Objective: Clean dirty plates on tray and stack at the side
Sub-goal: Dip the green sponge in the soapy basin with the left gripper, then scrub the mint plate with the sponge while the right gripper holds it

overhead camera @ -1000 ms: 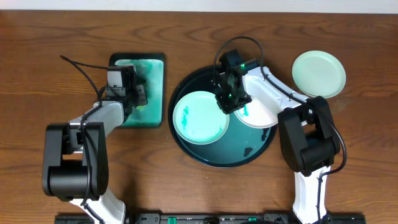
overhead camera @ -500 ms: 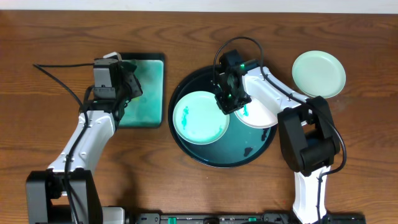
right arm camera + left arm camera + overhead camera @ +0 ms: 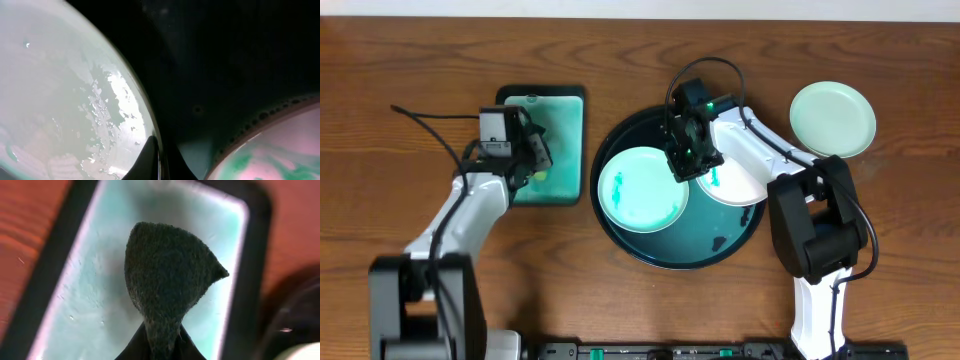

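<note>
Plates number three. One mint-green plate (image 3: 640, 190), flecked with teal, lies in the round tray (image 3: 700, 245) at its 9 o'clock side. A white plate (image 3: 740, 185) with a teal smear lies at the tray's 2 o'clock. A second mint-green plate (image 3: 833, 118) sits on the table (image 3: 400, 60), outside the tray toward 2 o'clock.

The right gripper (image 3: 688, 165) is over the gap between the two tray plates. Its fingers are pinched together on the 3 o'clock rim of the first mint-green plate, as the right wrist view shows.

The left gripper (image 3: 530, 160) hangs over the rectangular tray (image 3: 565, 150) at 9 o'clock of the round one. It is clamped on a dark green sponge (image 3: 170, 275) above the pale wet floor.
</note>
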`<action>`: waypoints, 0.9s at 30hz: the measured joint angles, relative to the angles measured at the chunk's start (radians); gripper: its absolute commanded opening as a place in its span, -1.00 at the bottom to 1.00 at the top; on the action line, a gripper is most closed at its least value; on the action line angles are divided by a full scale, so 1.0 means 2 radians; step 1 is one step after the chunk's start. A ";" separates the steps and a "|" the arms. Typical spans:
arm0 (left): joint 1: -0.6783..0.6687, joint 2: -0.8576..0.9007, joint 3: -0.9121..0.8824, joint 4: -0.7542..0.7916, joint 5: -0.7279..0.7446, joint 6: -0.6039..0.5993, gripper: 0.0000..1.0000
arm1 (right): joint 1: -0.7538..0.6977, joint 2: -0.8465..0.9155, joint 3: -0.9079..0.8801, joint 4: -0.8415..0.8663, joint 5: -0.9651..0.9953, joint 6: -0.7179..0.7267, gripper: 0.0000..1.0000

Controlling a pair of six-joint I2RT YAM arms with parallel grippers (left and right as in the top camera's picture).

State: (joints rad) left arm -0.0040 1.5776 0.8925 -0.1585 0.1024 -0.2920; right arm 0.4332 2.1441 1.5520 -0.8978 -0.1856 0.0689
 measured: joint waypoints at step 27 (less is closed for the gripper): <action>-0.238 0.022 0.002 0.115 0.022 -0.115 -0.86 | -0.012 0.000 0.022 0.013 0.035 0.059 -0.98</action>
State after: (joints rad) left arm -0.4808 1.6222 0.8955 0.0711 0.1459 -0.5213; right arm 0.4088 2.1441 1.5963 -0.8726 -0.1146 0.1875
